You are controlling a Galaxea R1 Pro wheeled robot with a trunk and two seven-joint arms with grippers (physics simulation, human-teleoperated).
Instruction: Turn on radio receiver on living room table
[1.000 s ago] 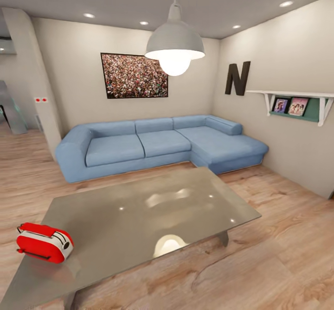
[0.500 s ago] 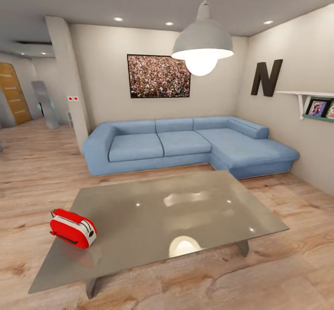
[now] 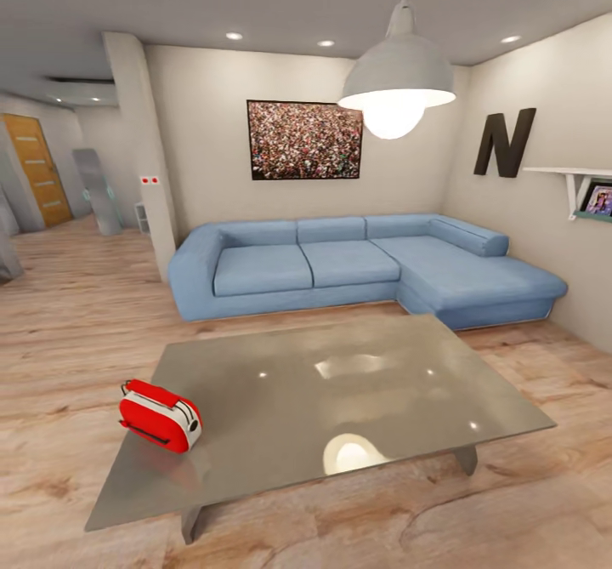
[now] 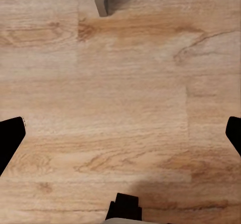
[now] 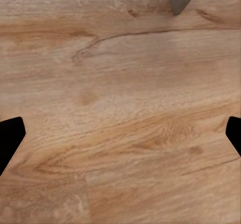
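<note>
Approaching stage, judged | small red radio receiver with white edge band (image 3: 161, 417) lies at near-left corner of low glossy grey glass bench (image 3: 357, 390), long axis slanting near-right, so left arm looks nearer | left hand (image 4: 120, 136) and right hand (image 5: 120, 136) spread wide, empty, over wood plank floor (image 5: 120, 108) | dial hard to make out
</note>
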